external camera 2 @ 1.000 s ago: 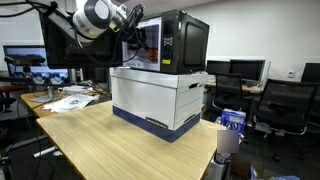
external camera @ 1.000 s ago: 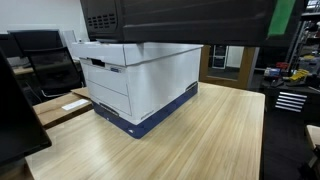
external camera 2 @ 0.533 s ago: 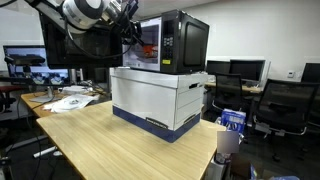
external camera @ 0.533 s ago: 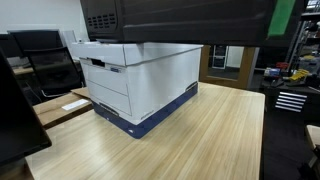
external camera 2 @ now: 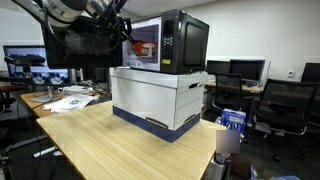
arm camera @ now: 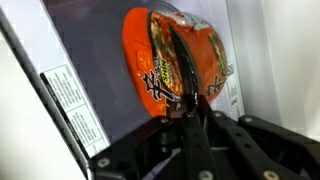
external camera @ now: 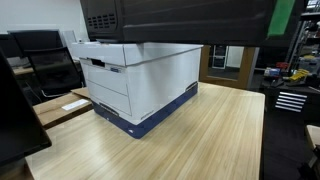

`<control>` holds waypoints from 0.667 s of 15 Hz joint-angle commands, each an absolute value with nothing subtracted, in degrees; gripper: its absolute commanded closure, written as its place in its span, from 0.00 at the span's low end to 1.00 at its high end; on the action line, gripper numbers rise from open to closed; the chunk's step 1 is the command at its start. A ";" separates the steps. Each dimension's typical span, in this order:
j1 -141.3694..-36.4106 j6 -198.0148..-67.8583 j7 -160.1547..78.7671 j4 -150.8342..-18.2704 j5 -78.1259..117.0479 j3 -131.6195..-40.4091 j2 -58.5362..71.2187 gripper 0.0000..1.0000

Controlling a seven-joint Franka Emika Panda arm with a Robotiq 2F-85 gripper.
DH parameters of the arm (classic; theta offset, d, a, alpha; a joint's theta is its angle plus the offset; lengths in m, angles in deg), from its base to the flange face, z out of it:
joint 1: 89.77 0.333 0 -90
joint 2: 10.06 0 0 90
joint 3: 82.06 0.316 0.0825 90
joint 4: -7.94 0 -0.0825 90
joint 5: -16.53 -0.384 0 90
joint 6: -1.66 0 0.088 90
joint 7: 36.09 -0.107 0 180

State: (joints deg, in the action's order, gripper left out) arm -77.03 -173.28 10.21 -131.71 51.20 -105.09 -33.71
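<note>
Gripper: the gripper point(arm camera: 186, 105) has its two fingers nearly shut, most likely with a thin part of the bowl between them; in the wrist view they run as a thin dark line across the front of the bowl.
Arm: in an exterior view the gripper point(external camera 2: 124, 27) hangs high up, just in front of the microwave's face, and the arm comes in from the upper edge of that view.
Bowl: the bowl point(arm camera: 172, 60) is orange with printed writing and sits inside the microwave, at the fingertips; they most likely hold a thin part of it. In an exterior view it shows as an orange-red patch point(external camera 2: 143, 46).
Sticker: a white sticker point(arm camera: 70, 100) sits on the pale panel beside the bowl.
Microwave: the black microwave point(external camera 2: 186, 40) stands on top of the box; whether its door is fully closed I cannot tell.
Box: the white box point(external camera 2: 160, 95) with a dark blue base stands on the table, seen in both exterior views.
Table: the wooden table point(external camera 2: 105, 150) has papers point(external camera 2: 68, 101) lying on a separate desk behind it.
Background: office chairs point(external camera 2: 290, 105) and monitors point(external camera 2: 25, 58) stand beyond the table.
</note>
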 commanded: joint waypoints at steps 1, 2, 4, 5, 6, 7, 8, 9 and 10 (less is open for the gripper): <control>-78.71 -170.66 10.12 -136.00 53.40 -102.73 -39.96 0.95; -79.00 -170.21 10.05 -136.92 53.75 -102.26 -41.16 0.95; -81.98 -169.45 12.07 -138.88 51.03 -98.79 -43.15 0.95; -82.85 -168.77 11.62 -139.74 51.18 -97.75 -44.40 0.95; -83.79 -168.30 11.46 -140.44 51.21 -96.73 -45.36 0.95; -84.97 -167.59 11.18 -141.39 51.36 -95.43 -46.64 0.95; -85.75 -166.89 11.01 -142.13 51.38 -94.44 -47.74 0.95; -86.44 -166.19 10.90 -142.92 51.41 -93.61 -48.95 0.95; -87.01 -165.47 10.77 -143.60 51.43 -92.85 -50.03 0.95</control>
State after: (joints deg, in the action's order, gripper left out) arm -84.35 -168.07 10.21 -140.63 52.40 -95.89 -45.23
